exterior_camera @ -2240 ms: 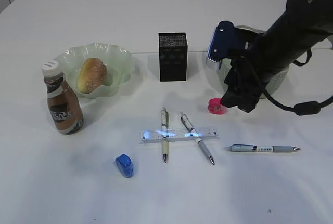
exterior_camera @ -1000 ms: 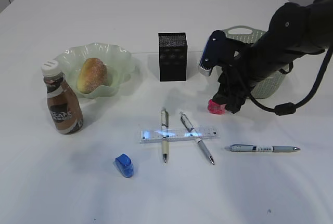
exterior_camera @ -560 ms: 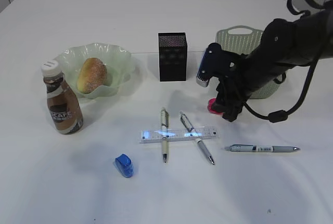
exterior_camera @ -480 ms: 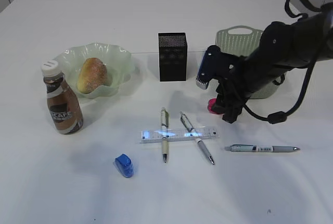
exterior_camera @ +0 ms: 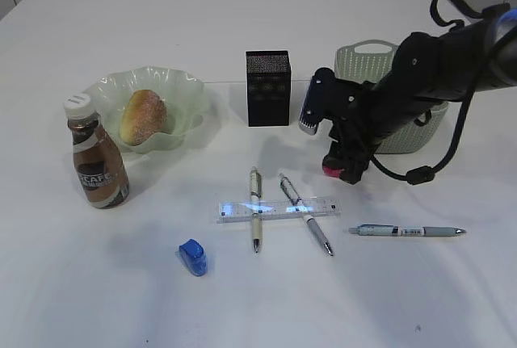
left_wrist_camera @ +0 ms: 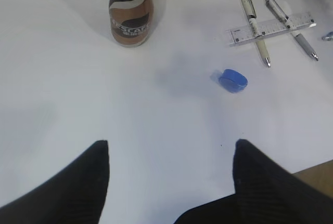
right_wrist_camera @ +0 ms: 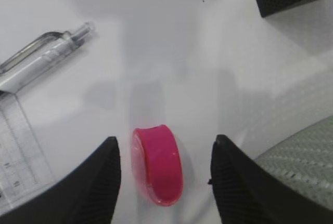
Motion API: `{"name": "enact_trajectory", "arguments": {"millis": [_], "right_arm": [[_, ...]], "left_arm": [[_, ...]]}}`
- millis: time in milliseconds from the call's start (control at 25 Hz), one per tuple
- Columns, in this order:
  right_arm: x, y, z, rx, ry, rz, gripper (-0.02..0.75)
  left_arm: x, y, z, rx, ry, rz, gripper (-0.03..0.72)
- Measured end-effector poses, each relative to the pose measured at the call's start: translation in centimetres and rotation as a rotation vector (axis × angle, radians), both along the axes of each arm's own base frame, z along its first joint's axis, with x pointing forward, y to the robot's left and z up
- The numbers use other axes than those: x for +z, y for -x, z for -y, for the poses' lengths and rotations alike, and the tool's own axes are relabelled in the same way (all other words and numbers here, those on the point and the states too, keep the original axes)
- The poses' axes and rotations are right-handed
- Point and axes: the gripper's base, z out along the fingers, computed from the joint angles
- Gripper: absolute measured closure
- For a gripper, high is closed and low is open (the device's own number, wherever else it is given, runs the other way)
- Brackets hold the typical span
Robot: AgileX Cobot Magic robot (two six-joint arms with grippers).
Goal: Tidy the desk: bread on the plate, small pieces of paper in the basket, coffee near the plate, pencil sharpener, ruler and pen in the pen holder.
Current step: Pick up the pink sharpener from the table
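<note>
My right gripper [right_wrist_camera: 164, 151] is open with its fingers either side of a pink pencil sharpener [right_wrist_camera: 158, 165] lying on the table; in the exterior view the gripper [exterior_camera: 343, 166] covers most of the sharpener [exterior_camera: 330, 169]. A blue sharpener [exterior_camera: 193, 257] lies front left and shows in the left wrist view [left_wrist_camera: 232, 80]. A clear ruler [exterior_camera: 279, 208] lies across two pens [exterior_camera: 256, 207] [exterior_camera: 305, 213]; a third pen [exterior_camera: 408, 231] lies to the right. The black pen holder [exterior_camera: 268, 88] stands at the back. My left gripper [left_wrist_camera: 169, 148] is open and empty above bare table.
Bread [exterior_camera: 144, 116] lies on the green plate [exterior_camera: 187, 90]. The coffee bottle [exterior_camera: 96, 162] stands in front of the plate. The green basket [exterior_camera: 380, 65] stands behind my right arm. No paper pieces show.
My right arm has come down and leftward from over the basket, and its open fingers now straddle the pink sharpener. Nothing else has moved.
</note>
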Motion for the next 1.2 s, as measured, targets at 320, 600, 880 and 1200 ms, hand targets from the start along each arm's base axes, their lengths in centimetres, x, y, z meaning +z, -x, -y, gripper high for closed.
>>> {"name": "enact_trajectory", "arguments": {"millis": [320,600,880,1200], "right_arm": [[0.0,0.3,0.2,0.007,-0.001,-0.064,0.295],[-0.1,0.2,1.0,-0.009,0.0,-0.074,0.31],[-1.0,0.1,1.1,-0.011,0.004,-0.095,0.312],[-0.8,-1.3,0.8,-0.011,-0.003,-0.061,0.312]], "left_arm": [[0.0,0.0,0.0,0.0,0.0,0.0,0.167],[0.0,0.0,0.0,0.0,0.0,0.0,0.168],[0.0,0.0,0.0,0.0,0.0,0.0,0.168],[0.0,0.0,0.0,0.0,0.0,0.0,0.168]]}}
